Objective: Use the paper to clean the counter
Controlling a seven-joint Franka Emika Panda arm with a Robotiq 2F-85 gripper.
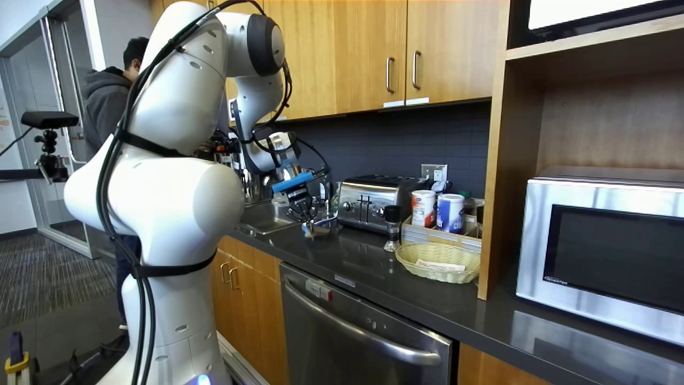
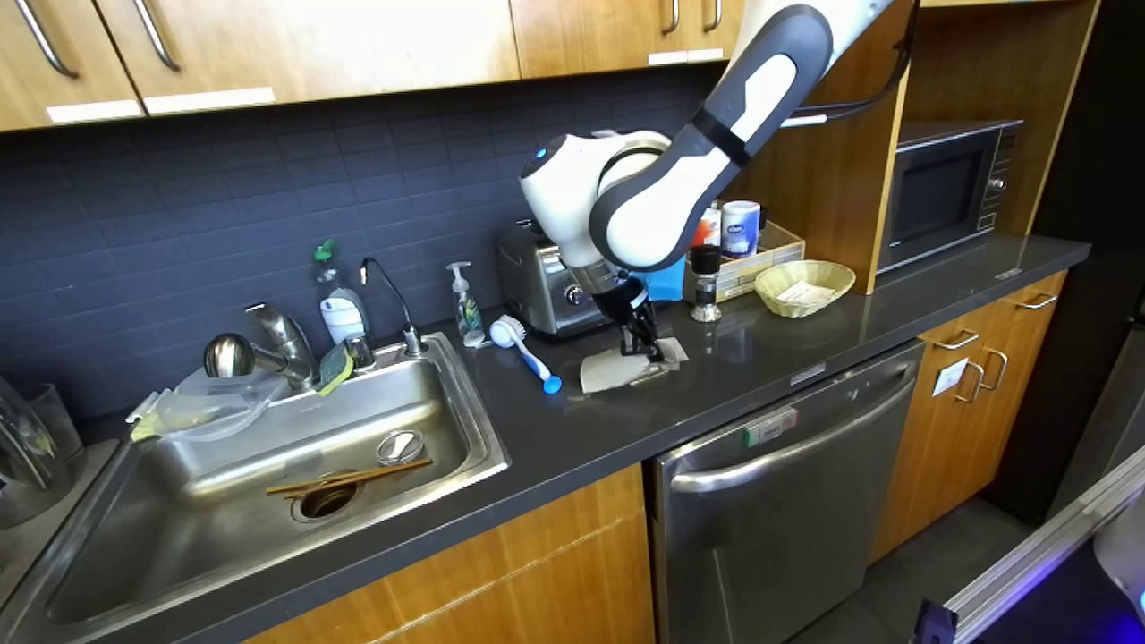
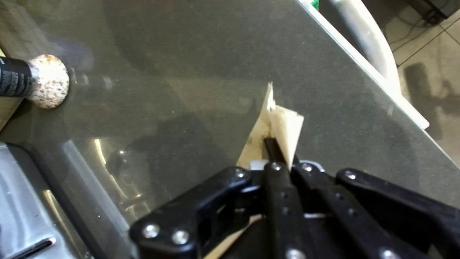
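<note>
I have the tool (image 2: 646, 350) pinching the paper (image 2: 612, 369), pointing down near the toaster (image 2: 552, 288), with parts of the sheet sticking out on either side of the grip. The paper is down at the dark tabletop (image 2: 555, 434), between the brush (image 2: 530, 359) and the grinder (image 2: 706, 291); I can't tell whether all of it touches. The sink (image 2: 489, 454) is past the brush, the basket (image 2: 792, 309) past the grinder
</note>
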